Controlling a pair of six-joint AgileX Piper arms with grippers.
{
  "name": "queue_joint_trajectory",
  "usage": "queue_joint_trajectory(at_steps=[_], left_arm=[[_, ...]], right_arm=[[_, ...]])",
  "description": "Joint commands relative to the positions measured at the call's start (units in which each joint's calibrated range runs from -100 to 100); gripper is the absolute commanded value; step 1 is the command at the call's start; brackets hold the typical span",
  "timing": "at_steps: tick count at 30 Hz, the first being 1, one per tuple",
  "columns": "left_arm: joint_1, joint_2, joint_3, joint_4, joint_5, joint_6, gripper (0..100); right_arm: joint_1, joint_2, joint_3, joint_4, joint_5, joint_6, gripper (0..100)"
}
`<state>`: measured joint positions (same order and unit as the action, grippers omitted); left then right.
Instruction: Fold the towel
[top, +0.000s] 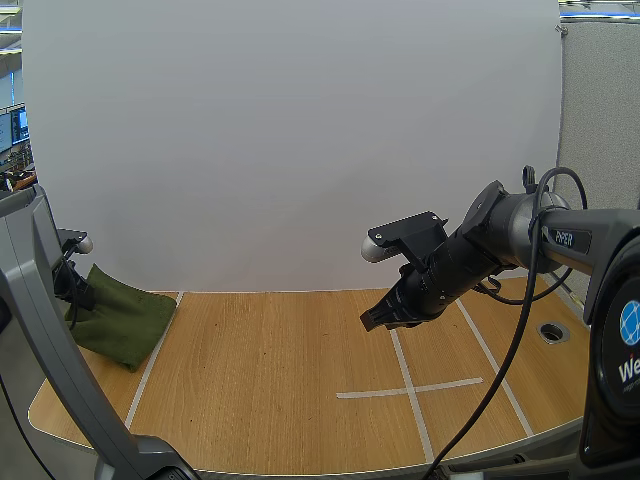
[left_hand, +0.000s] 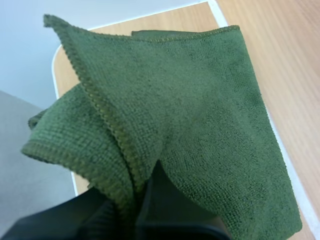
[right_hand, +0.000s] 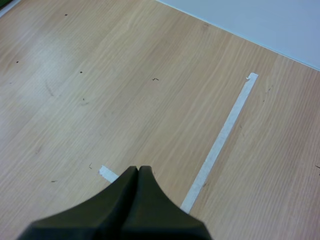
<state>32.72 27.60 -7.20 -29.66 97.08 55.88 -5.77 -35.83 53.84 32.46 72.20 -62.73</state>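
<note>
One towel (left_hand: 200, 115), hem in left pincer (left_hand: 135, 202) (at table (top: 270, 380) corner) | right pincer (right_hand: 138, 172) clenched above wood

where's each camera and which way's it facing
High view: behind and above the bases, facing down over the table; left arm and right arm show.
Left wrist view: on left arm, facing the towel its left gripper pinches.
Right wrist view: on right arm, facing white tape; shut right gripper shows.
Shared: high and left wrist views see the towel.

dark green towel (left_hand: 200, 125), bunched, at table's far-left corner
</note>
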Motion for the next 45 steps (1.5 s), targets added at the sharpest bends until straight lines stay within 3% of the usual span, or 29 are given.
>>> queue_joint_trajectory(at_steps=[1,15,17,20,22,24,27,34,45], left_arm=[[0.79,-0.17,-0.61,-1.18,-2.48,-0.61,0],[0.79,-0.17,-1.04,-2.57,-2.33,-1.87,0],[0.79,-0.17,-1.04,-2.91,-2.14,-2.09,5],[0.79,-0.17,-1.04,-3.04,-1.61,-2.09,23],[0.79,-0.32,-1.43,-3.04,-0.88,-2.09,42],[0.79,-0.32,-2.21,-3.04,0.97,-2.09,70],[0.79,-0.43,-3.76,-3.48,2.92,-2.55,100],[0.86,-3.58,-6.49,-4.00,2.92,-3.53,100],[0.86,-12.04,-7.80,-11.23,2.92,-4.31,100]], right_arm=[[-0.03,-0.76,0.34,-0.21,1.03,0.08,0],[-0.03,-0.76,0.34,-0.21,1.03,0.08,0],[-0.03,-0.76,0.34,-0.19,1.03,-0.01,0],[-0.03,-0.76,0.34,-0.19,1.19,-0.01,0],[-0.03,-0.76,0.34,-0.19,1.19,-0.01,0],[-0.03,-0.76,0.34,-0.19,1.19,-0.01,0],[-0.03,-0.76,0.34,-0.19,1.19,-0.01,0],[-0.03,-0.76,0.34,-0.05,1.14,-0.01,0],[-0.03,-4.46,0.34,4.10,0.24,0.09,0]])
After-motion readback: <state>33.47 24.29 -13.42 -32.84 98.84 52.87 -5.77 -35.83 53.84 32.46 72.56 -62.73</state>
